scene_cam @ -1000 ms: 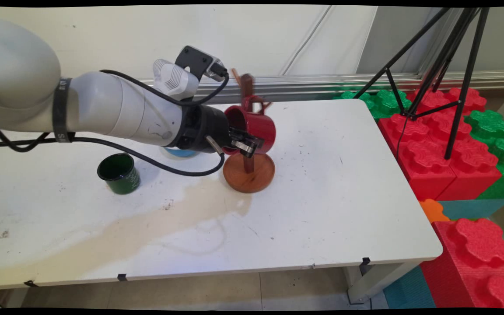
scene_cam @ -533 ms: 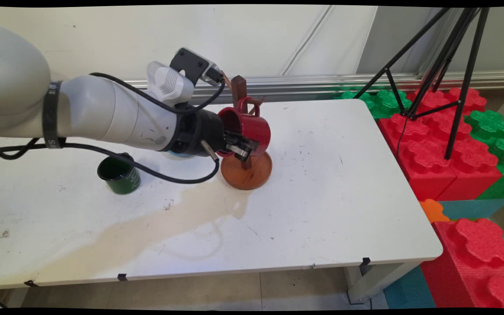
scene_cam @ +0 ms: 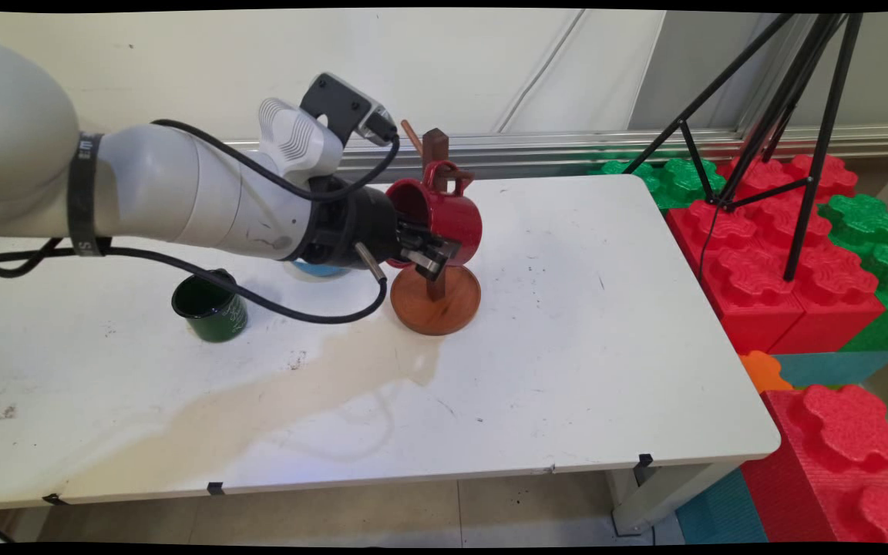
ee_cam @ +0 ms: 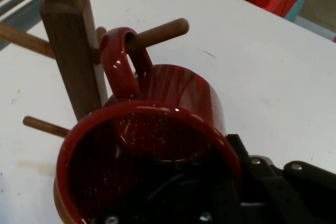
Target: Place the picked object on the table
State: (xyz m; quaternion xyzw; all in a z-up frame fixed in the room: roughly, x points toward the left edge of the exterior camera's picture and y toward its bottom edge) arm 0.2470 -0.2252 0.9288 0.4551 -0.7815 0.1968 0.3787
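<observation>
A white table (scene_cam: 567,331) stands before a pale wall, with red and green foam blocks (scene_cam: 791,254) and a black tripod (scene_cam: 791,116) at its right and a long tan shadow of the arm across its near half. In the main view the gripper (scene_cam: 427,254) reaches in from the left, its jaws clamped on the rim of a red mug (scene_cam: 444,220) held on its side, mouth toward the arm. The mug's handle loops over a peg of the wooden mug tree (scene_cam: 435,297), whose round base rests on the table. Against half a second ago the mug sits slightly higher and further right, and the tree's post has shifted right with it. A dark green cup (scene_cam: 210,306) stands upright well to the left, and a blue object (scene_cam: 319,269) shows only partly behind the wrist. In the hand view the red mug (ee_cam: 152,150) fills the lower frame, mouth facing the camera, one jaw inside and one outside its wall; its handle is hooked on a peg beside the tree's square post (ee_cam: 73,51).
</observation>
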